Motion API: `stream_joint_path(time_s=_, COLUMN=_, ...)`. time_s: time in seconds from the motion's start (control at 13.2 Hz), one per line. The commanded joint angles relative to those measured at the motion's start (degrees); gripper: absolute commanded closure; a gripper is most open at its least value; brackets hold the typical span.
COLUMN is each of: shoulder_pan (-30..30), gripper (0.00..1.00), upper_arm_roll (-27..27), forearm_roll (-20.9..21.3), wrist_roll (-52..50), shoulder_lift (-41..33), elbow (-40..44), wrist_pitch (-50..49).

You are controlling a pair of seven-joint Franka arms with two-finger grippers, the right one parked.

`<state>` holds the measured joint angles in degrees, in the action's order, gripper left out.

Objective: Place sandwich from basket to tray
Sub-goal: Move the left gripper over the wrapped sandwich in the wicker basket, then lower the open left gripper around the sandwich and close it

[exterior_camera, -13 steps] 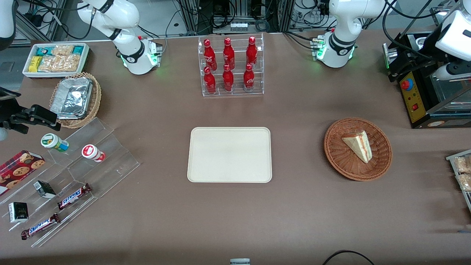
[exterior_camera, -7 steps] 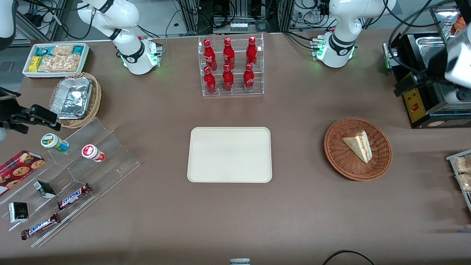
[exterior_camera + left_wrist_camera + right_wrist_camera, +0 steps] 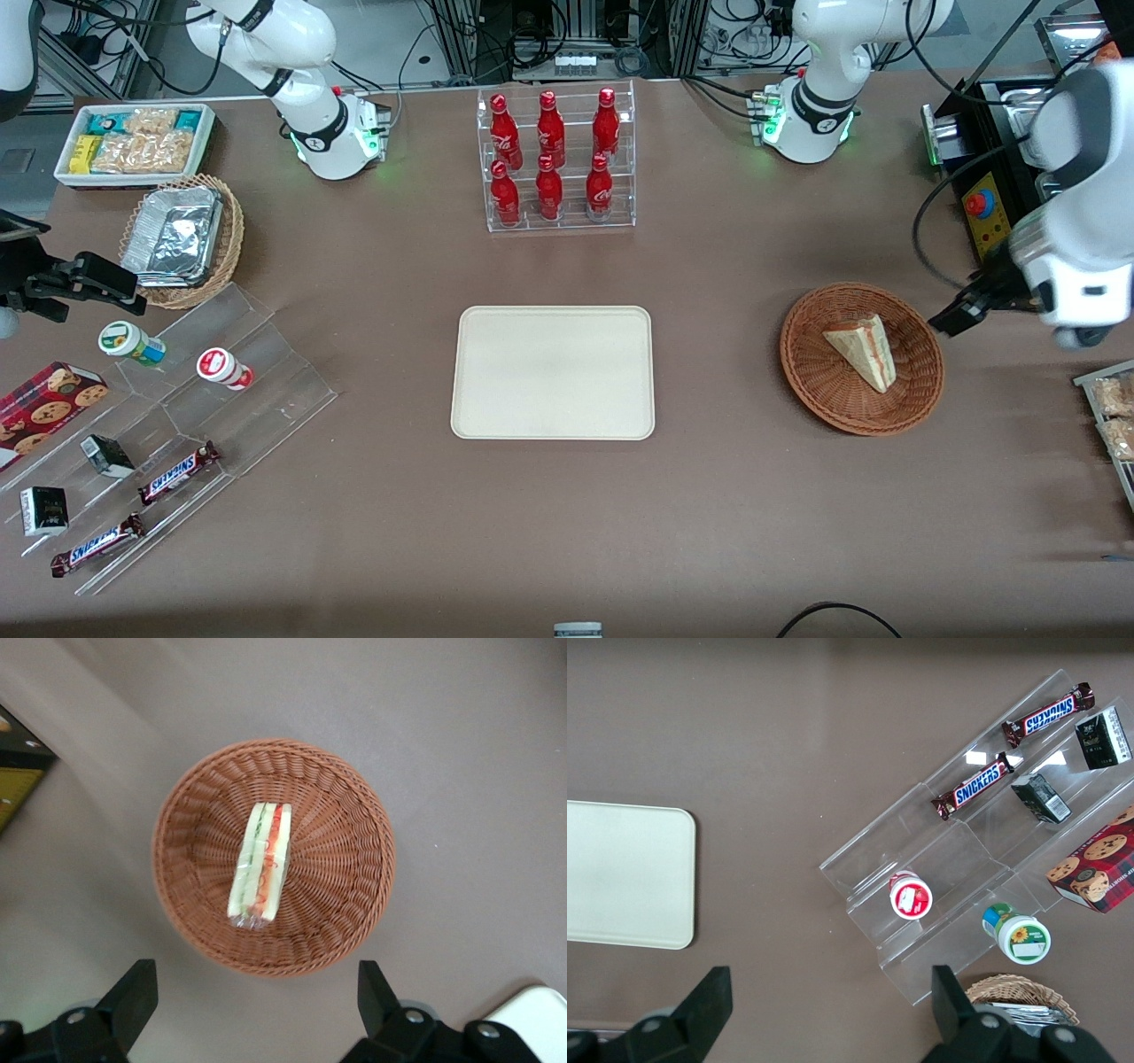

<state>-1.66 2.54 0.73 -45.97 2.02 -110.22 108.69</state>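
Observation:
The sandwich is a pale bread wedge with a red and green filling stripe. It lies in the round reddish-brown wicker basket toward the working arm's end of the table. The cream tray lies bare at the table's middle. My left gripper hangs above the table just beside the basket's rim, on the side away from the tray. In the left wrist view the gripper is open and empty, and the sandwich lies in the basket ahead of the fingertips. A tray corner shows.
A black machine with a red button stands near the arm. A tray of snack packets sits at the table edge. An acrylic rack of red bottles stands farther from the camera than the tray. Acrylic snack steps lie toward the parked arm's end.
The left arm has swung down from over the black machine to just beside the basket. The sandwich, basket and tray have not moved.

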Motion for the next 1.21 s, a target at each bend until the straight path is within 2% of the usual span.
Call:
stream_joint_path(time_s=0.0, shoulder_pan=1.1, gripper=0.0, upper_arm_roll=0.3, forearm_roll=0.7, wrist_roll=-2.4, shoulder_lift=-0.4, elbow=-7.5, wrist_pitch=8.3)
stream_joint_path(time_s=0.45, shoulder_pan=0.9, gripper=0.0, upper_arm_roll=0.2, forearm_roll=1.1, wrist_roll=-3.1, shoulder_lift=2.9, elbow=-16.9, wrist_pitch=23.8)
stream_joint_path(time_s=0.68, shoulder_pan=0.9, gripper=0.0, upper_arm_roll=0.2, forearm_roll=4.8, wrist_roll=-3.5, shoulder_lift=3.9, elbow=-19.3, wrist_pitch=25.7)
stream_joint_path(time_s=1.13, shoulder_pan=0.4, gripper=0.0, upper_arm_roll=0.1, forearm_roll=5.0, wrist_roll=-3.5, shoulder_lift=4.8, elbow=-26.1, wrist_pitch=36.0)
